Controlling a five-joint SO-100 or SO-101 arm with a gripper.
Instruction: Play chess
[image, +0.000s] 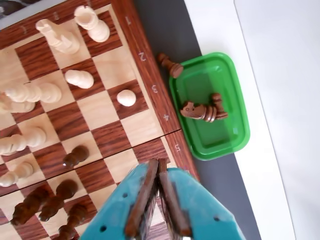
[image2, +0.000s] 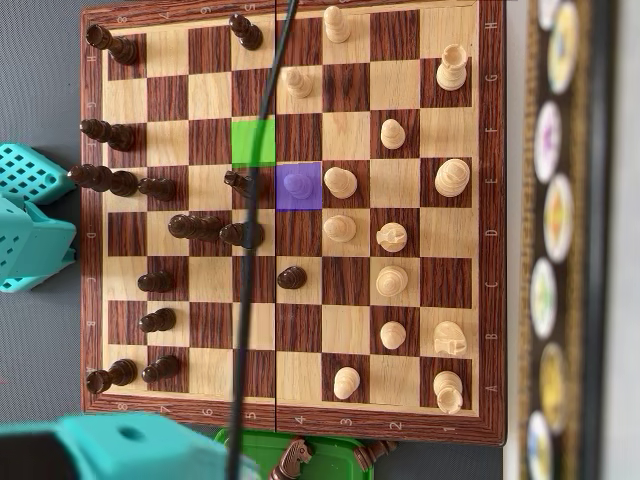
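Grey tabletop (image: 160, 30) w/ a white sheet (image: 280, 75) to the right in wrist view; on it we see a wooden chessboard with dark and light squares and a reddish numbered border (image: 150, 75). We note the teal two-finger gripper with brown pads (image: 159, 162) coming in from the bottom edge of wrist view, above the board's edge near the "5" mark. Jaws look pressed together at the tips, nothing between them.

Just right of the board sits a green rectangular plastic tray (image: 232, 90). Inside it lie a dark brown knight piece (image: 197, 111) and another dark piece (image: 218, 102), touching each other. A dark brown pawn (image: 170, 65) lies tipped over, leaning on the tray's left rim, btw tray and board.

On the board in wrist view: cream pieces in the upper left, incl. a single cream pawn (image: 126, 97) alone on a dark square near the "3" mark; dark pieces lower left, one dark pawn (image: 76, 156) a bit apart from the rest.

Overhead view: dark pieces mostly on the left half, cream on the right. We see a green highlighted square (image2: 253, 142) which is empty, and a purple highlighted square (image2: 298, 186) w/ a piece on it, tinted by the overlay. A small dark piece (image2: 240, 183) stands just left of the purple one. Teal arm body (image2: 120, 445) fills the bottom left, a black cable (image2: 262, 100) crosses the board, tray edge (image2: 330, 450) shows at the bottom.
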